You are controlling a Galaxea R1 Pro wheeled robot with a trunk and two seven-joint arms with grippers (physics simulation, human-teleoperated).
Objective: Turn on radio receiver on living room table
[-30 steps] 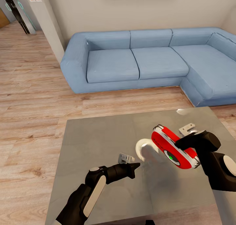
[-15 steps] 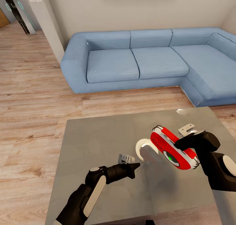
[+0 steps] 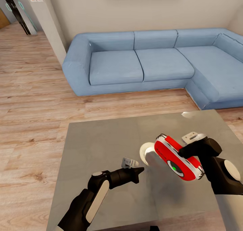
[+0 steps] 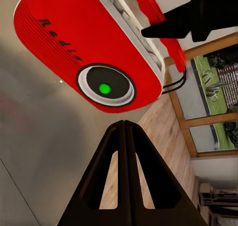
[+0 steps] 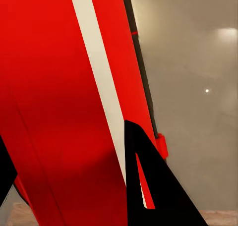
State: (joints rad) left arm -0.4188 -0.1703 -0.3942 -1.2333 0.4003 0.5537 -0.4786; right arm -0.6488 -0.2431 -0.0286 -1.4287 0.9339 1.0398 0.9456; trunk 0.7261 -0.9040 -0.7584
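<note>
The blue L-shaped sofa (image 3: 152, 60) lines the far wall of the living room, with light wood floor (image 3: 30, 123) between it and the glossy grey table (image 3: 98, 146). Over the table's right half the right gripper (image 3: 189, 149) has its fingers clamped on the radio receiver (image 3: 175, 158) — held clear of the top and tilted, its dial (image 3: 175, 167) (green centre lit or merely painted, I cannot tell) facing down toward the left arm. The left gripper (image 3: 135, 167) hangs just beside it, fingers pressed together with nothing between them, their tip aimed at the dial (image 4: 105, 88) in the left wrist view. I judge the switching-on step is in hand — the next move calls for the right arm to move the radio left, toward that closed tip, while the left arm holds steady.
</note>
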